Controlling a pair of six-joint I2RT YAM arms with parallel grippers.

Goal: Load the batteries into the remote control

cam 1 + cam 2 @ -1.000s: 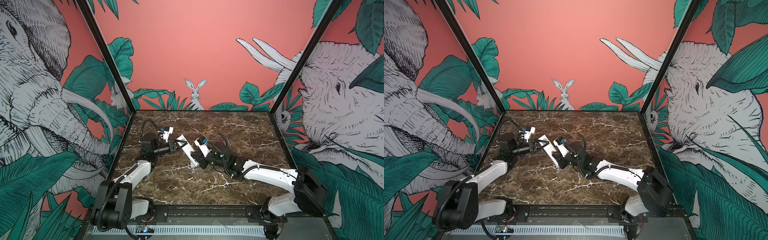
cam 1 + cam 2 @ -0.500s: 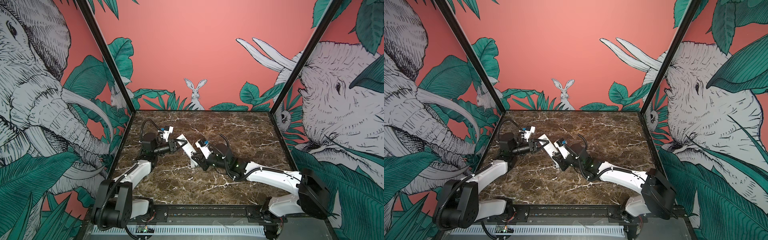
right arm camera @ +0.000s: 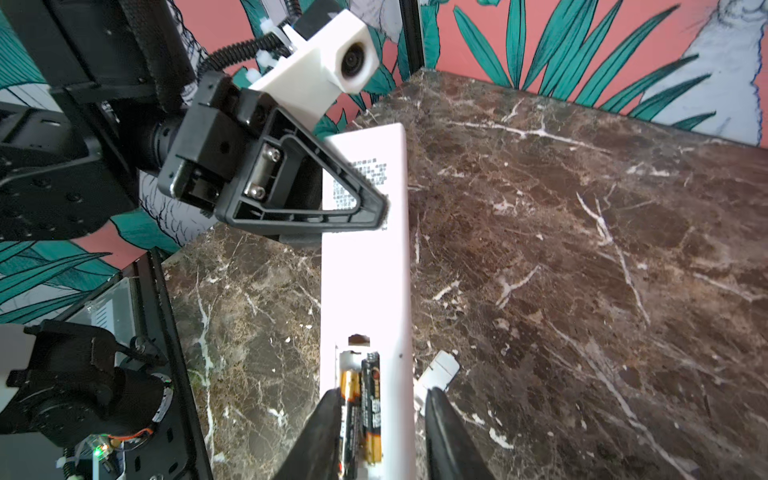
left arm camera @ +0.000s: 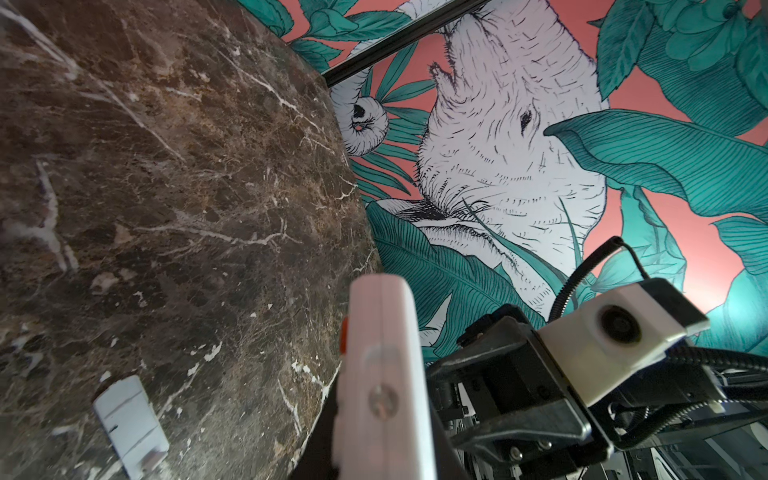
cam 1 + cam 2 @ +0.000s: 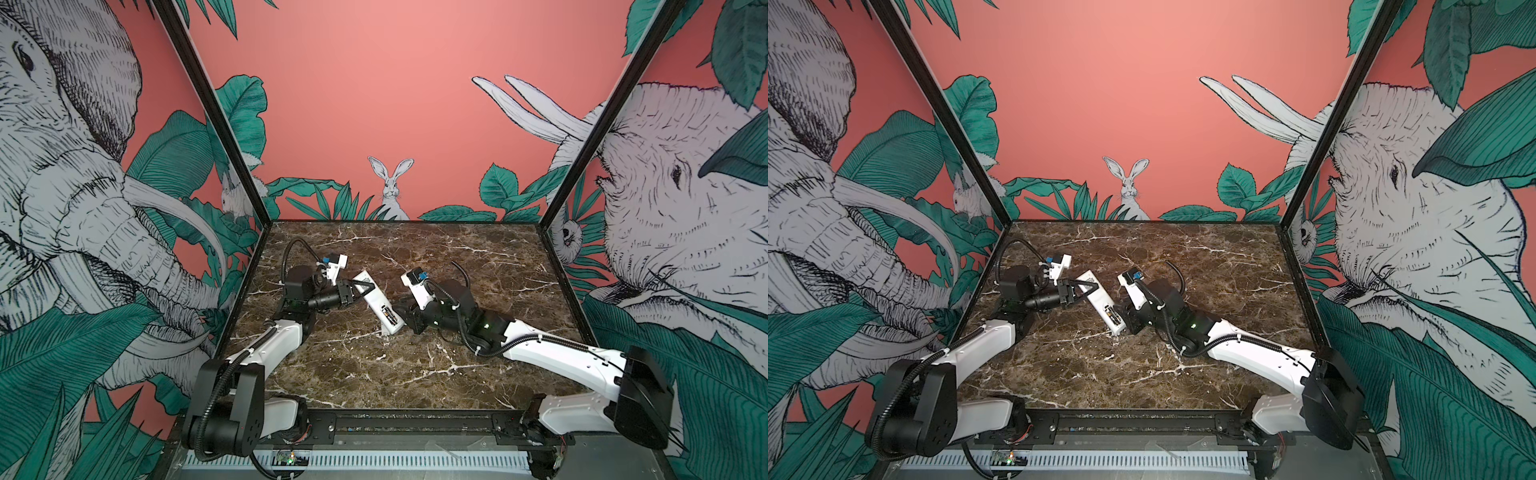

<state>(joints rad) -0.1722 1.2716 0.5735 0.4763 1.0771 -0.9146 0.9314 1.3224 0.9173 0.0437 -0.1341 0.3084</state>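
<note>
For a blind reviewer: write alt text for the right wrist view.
Two batteries lie side by side in the open compartment of the white remote control, which the open right gripper straddles. The left gripper clamps its far part; a small white cover lies beside it on the table.

No legible text
The remote control [image 3: 365,282] carries a block of small print, the batteries [image 3: 371,395] pale lettering, both too blurred to read

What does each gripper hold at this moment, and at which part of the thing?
The left gripper clamps the remote control near the end far from its batteries. The right gripper stands open around the battery end, holding nothing.
</note>
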